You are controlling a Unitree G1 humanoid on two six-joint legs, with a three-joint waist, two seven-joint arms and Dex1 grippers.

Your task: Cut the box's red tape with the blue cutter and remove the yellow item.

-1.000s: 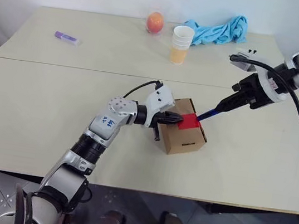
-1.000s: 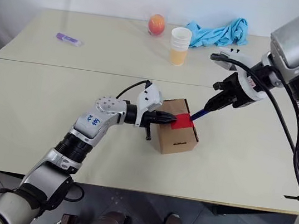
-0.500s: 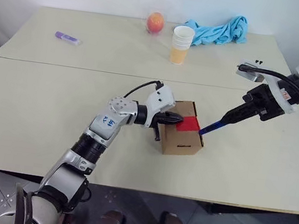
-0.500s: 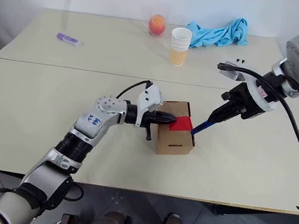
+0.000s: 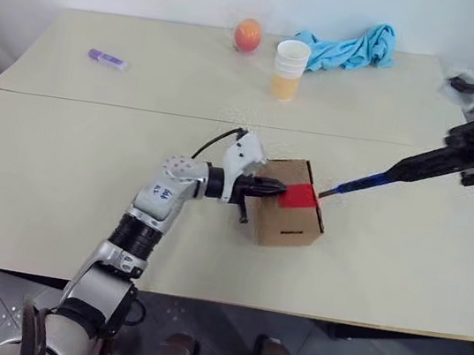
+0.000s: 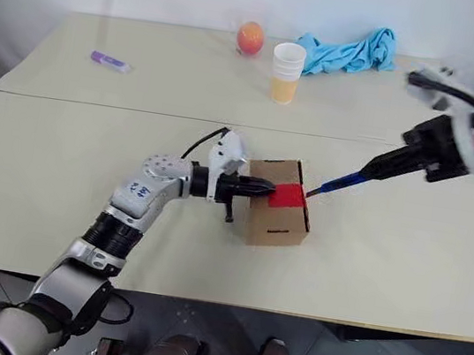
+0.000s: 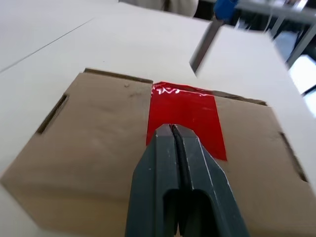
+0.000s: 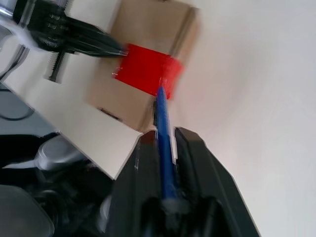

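The brown box (image 5: pixel 289 219) sits on the table near its middle, with the red tape (image 5: pixel 299 196) across its top edge. My left gripper (image 5: pixel 278 186) is shut, and its tips rest on the tape's left end (image 7: pixel 190 111). My right gripper (image 5: pixel 424 165), out to the right, is shut on the blue cutter (image 5: pixel 370 181). The cutter slants down toward the box, and its dark tip hangs just off the tape's right end (image 8: pixel 145 69). Whether the tip touches the tape I cannot tell. The yellow item is hidden.
At the back of the table stand an orange-red fruit (image 5: pixel 247 33), a stack of white cups (image 5: pixel 289 69) with an orange lower part and a blue cloth (image 5: pixel 350 47). A purple-and-white marker (image 5: pixel 107 58) lies at the back left. A seam (image 5: pixel 96 104) runs across the table.
My right gripper drew back to the right and up with the cutter, whose tip came off the tape. The left gripper stayed shut on the box top, which turned slightly.
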